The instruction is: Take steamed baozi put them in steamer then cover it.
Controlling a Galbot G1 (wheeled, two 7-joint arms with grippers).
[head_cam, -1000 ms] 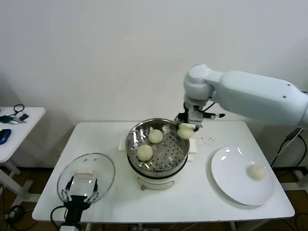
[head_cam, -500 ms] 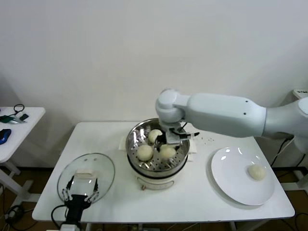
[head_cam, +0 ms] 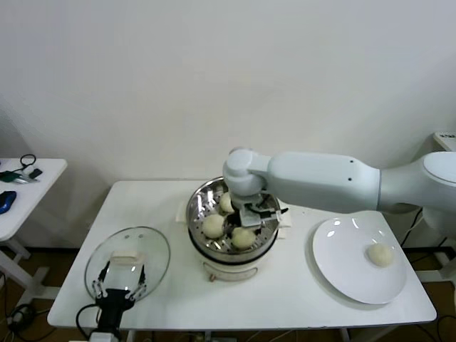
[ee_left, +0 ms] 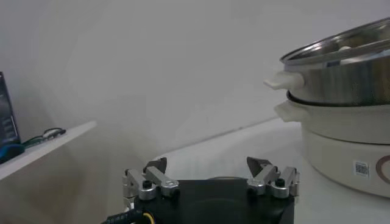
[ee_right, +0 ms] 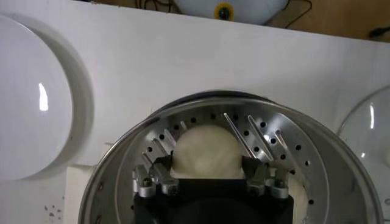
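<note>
Our right gripper point(ee_right: 210, 176), jaws apart, straddles a soft, squashable steamed baozi point(ee_right: 207, 152) in the steamer point(ee_right: 122, 164); we'd grip its sides gently.

Head cam: high, looks down on table point(head_cam: 299, 299). Left wrist cam: low at table's near left, sideways at steamer point(ee_left: 341, 61). Right wrist cam: close, straight down into it. All 3 share steamer.

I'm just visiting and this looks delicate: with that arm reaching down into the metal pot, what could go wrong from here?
The right end effector sits low in the steamer, its fingers either side of a baozi; lifting out, it could drag or dent that bun. Its arm could also nudge the two other buns close by. The cover still lies on the table under the left end effector, so a clumsy grab might slide it.
</note>
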